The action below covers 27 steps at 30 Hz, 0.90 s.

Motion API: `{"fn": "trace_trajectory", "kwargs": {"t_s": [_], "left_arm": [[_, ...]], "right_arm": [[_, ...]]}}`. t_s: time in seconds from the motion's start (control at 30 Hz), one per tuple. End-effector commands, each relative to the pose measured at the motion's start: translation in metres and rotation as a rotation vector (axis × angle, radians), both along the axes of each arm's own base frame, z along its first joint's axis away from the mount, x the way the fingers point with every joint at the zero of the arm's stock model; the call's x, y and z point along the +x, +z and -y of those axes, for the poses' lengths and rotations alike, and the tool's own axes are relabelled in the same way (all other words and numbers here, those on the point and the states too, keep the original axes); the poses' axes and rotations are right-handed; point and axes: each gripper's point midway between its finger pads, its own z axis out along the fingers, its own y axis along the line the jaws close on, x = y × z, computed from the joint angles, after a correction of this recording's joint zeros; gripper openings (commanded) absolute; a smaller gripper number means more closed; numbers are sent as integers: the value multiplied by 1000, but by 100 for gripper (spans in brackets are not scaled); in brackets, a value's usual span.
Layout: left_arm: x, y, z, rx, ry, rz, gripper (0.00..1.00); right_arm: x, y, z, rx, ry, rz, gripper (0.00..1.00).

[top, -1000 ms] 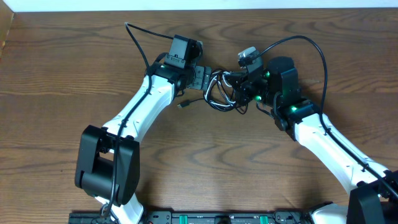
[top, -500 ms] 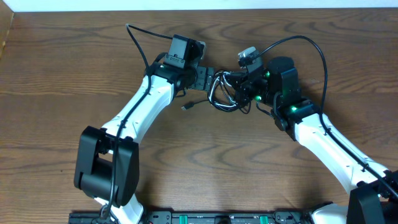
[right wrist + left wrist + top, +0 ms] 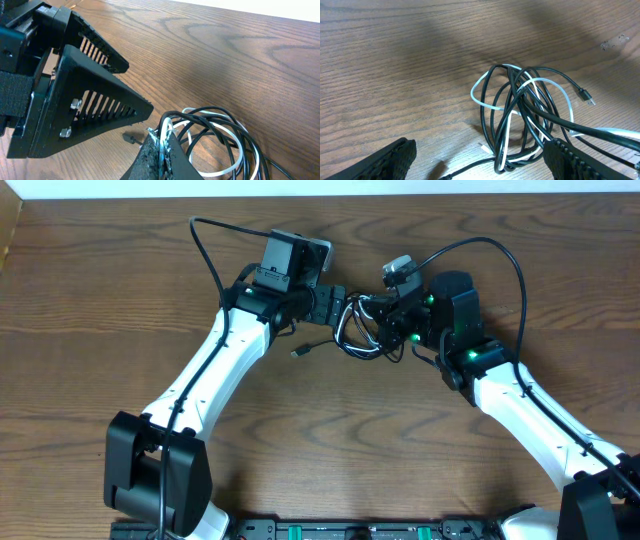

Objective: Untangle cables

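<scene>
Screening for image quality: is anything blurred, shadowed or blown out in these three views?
Overhead: evenly lit, sharp; the cables small but legible. Left wrist: cables crisp, broad soft shadows across the table above them, left gripper blurry at the bottom corners. Right wrist: right gripper close and in focus; strip beyond the table edge blown out white.

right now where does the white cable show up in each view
Overhead: the white cable is a pale loop at the left edge of the tangle, upper centre of the picture.
Left wrist: centre-right, threaded through the black cables.
Right wrist: bottom right, curving through the same coil.
Shared landmark: the black cables coiled around it.
</scene>
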Motion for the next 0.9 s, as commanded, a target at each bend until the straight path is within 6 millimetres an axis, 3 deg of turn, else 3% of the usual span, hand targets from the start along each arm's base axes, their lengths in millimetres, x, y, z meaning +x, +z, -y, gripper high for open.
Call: {"fn": "trace_trajectory", "kwargs": {"t_s": [0.0,0.33,0.6,0.87], "left_arm": [[3,3,3,10,-46,21,86],[8,-44,5,41,-46,-69,86],[12,-46,7,39,-49,-55,85],[17,-51,8,37,-49,-49,75]], "right_arm": [[4,9,0,13,1,22,1],[5,10,-1,15,1,27,1],[5,10,-1,15,1,27,1],[5,10,-1,15,1,26,1]]}}
